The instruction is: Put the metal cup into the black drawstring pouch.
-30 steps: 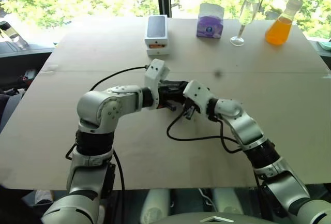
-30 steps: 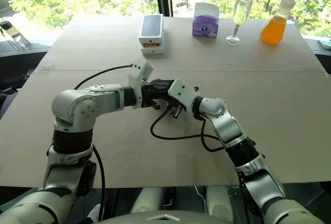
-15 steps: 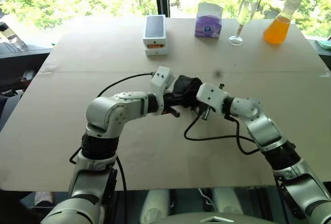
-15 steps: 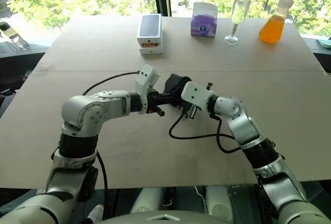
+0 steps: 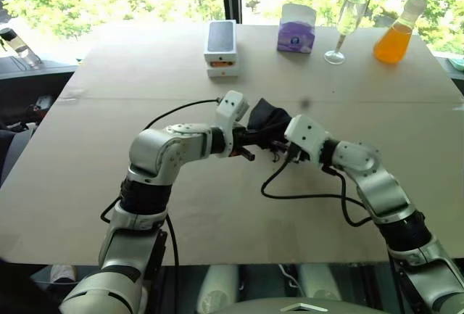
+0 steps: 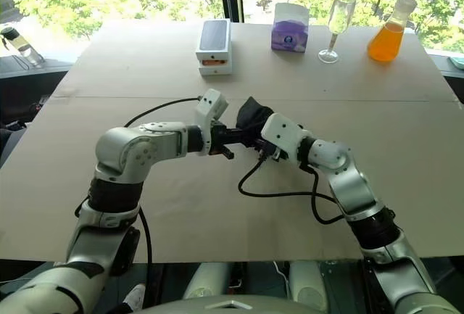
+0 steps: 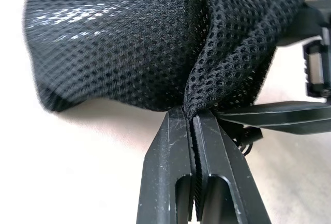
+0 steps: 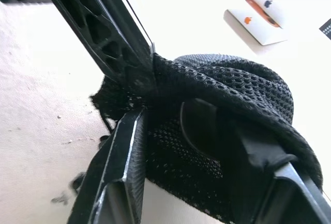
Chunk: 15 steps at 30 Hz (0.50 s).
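The black drawstring pouch [image 5: 268,120] hangs bunched between both grippers over the middle of the table [image 5: 87,147]. My left gripper [image 7: 194,118] is shut on a fold of its mesh fabric, with the rest of the pouch [image 7: 129,43] swelling out past the fingertips. My right gripper [image 8: 165,113] is at the pouch [image 8: 227,79] from the other side. Its fingers [image 8: 116,177] stand apart, and the mesh lies between them and is draped over one. The metal cup is hidden.
Along the far edge stand a white box with a black top [image 5: 220,47], a purple tissue box [image 5: 296,29], a wine glass [image 5: 344,27] and an orange flask [image 5: 394,35]. A black cable [image 5: 304,196] loops on the table under my right arm.
My right gripper has moved to the right and its fingers have spread apart. The pouch has come into sight between the hands. The left gripper stays clamped on it.
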{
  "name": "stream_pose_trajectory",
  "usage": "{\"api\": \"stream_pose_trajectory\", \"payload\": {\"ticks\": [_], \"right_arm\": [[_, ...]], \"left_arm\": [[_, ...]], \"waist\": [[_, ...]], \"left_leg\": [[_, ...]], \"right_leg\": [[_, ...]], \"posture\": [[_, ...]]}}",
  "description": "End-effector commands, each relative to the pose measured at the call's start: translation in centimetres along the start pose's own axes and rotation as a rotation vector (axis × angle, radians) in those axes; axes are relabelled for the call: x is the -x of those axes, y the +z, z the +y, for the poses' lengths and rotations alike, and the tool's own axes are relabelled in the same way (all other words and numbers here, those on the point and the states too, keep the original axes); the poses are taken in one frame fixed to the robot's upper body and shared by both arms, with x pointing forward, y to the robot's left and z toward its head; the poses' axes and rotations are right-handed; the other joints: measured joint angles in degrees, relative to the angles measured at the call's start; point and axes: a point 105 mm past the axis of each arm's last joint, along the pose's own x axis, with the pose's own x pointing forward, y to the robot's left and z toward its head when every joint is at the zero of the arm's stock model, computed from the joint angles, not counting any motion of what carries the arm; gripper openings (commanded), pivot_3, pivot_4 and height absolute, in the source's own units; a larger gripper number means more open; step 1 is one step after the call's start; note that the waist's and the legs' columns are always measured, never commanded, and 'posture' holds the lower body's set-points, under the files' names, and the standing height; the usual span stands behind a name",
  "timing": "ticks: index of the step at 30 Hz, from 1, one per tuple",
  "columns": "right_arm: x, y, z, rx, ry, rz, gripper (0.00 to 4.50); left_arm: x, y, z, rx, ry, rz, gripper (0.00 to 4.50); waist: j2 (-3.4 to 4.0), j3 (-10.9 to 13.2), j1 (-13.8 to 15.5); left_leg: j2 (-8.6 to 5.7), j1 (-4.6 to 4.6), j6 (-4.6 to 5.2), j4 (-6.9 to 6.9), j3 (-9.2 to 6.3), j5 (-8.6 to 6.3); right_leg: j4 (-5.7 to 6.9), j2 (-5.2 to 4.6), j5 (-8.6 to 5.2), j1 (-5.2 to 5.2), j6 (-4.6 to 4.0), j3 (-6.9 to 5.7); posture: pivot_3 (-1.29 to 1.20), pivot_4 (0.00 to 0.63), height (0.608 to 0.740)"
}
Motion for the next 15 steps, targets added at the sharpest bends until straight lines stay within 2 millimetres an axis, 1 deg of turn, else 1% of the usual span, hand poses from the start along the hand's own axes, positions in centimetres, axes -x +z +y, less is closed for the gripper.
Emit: {"api": "stream_pose_trajectory", "payload": {"ticks": [1, 3, 6, 7, 9, 11, 12, 13, 14, 15], "right_arm": [[2.2, 1.6, -0.7, -0.021, -0.041, -0.037, 0.49], [2.7, 1.9, -0.7, -0.068, -0.049, -0.039, 0.49], [3.7, 2.6, -0.1, -0.235, -0.031, -0.077, 0.49], [3.8, 2.5, 0.3, -0.290, -0.018, -0.081, 0.73], [4.2, 2.2, 1.2, -0.331, 0.007, -0.068, 1.32], [4.3, 2.1, 1.6, -0.372, 0.011, -0.060, 2.29], [4.3, 2.1, 1.8, -0.408, 0.008, -0.064, 2.62], [4.4, 2.0, 1.9, -0.439, 0.009, -0.060, 3.15], [4.4, 1.9, 2.0, -0.458, 0.010, -0.055, 3.15], [4.5, 1.5, 2.6, -0.493, 0.031, -0.024, 3.15]], "left_arm": [[-0.2, 2.1, -0.8, -0.009, -0.034, -0.064, 0.00], [-0.6, 2.4, -1.2, -0.017, -0.048, -0.065, 0.00], [-1.4, 2.8, -1.7, -0.023, -0.074, -0.065, 0.00], [-1.5, 3.0, -1.9, -0.025, -0.084, -0.067, 0.00], [-1.4, 3.6, -1.9, -0.018, -0.095, -0.073, 0.00], [-1.0, 4.0, -1.7, -0.010, -0.091, -0.076, 0.00], [-0.8, 4.2, -1.5, 0.000, -0.088, -0.078, 0.00], [-0.6, 4.6, -1.4, 0.009, -0.088, -0.085, 0.00], [-0.4, 4.8, -1.3, 0.015, -0.088, -0.089, 0.00], [-0.2, 5.2, -1.4, 0.011, -0.089, -0.095, 0.00]], "waist": [[0.01, 0.00, -0.05], [0.01, 0.03, 0.36], [0.01, 0.03, 0.43], [0.01, 0.03, 0.46], [0.01, 0.03, 0.60], [0.00, 0.04, 0.78], [0.00, 0.04, 0.79], [0.00, 0.04, 0.79], [0.00, 0.04, 0.75], [0.00, 0.04, 0.76]], "left_leg": [[0.00, 0.01, 0.00, 0.00, 0.01, 0.00], [0.01, -0.01, 0.00, 0.00, -0.03, 0.00], [0.01, -0.01, 0.00, 0.00, -0.01, 0.00], [0.01, -0.01, 0.01, 0.00, 0.00, 0.00], [0.01, -0.01, 0.01, 0.00, -0.01, -0.01], [0.01, -0.03, 0.02, 0.00, -0.02, -0.01], [0.01, -0.03, 0.02, 0.00, -0.02, -0.01], [0.00, -0.02, 0.03, 0.00, -0.01, -0.01], [0.00, -0.02, 0.03, 0.00, -0.01, -0.01], [0.00, -0.02, 0.03, 0.00, 0.00, -0.01]], "right_leg": [[0.01, 0.00, 0.00, 0.00, 0.00, 0.01], [0.01, 0.02, -0.01, 0.00, 0.00, -0.03], [0.01, 0.03, -0.01, -0.01, 0.00, -0.02], [0.01, 0.03, 0.00, -0.01, 0.00, -0.01], [0.01, 0.04, 0.00, 0.00, 0.00, -0.01], [0.00, 0.04, -0.01, -0.01, 0.00, -0.03], [0.00, 0.03, -0.01, -0.01, 0.00, -0.03], [0.00, 0.03, -0.01, -0.01, 0.00, -0.01], [0.01, 0.03, 0.00, -0.01, 0.00, -0.01], [0.01, 0.03, 0.00, -0.02, 0.00, 0.00]], "posture": [[0.00, 0.150, 0.737], [0.00, 0.150, 0.737], [0.00, 0.150, 0.737], [0.00, 0.150, 0.737], [0.00, 0.150, 0.737], [0.00, 0.150, 0.737], [0.00, 0.150, 0.737], [0.00, 0.150, 0.737], [0.00, 0.150, 0.737], [0.00, 0.150, 0.737]]}}
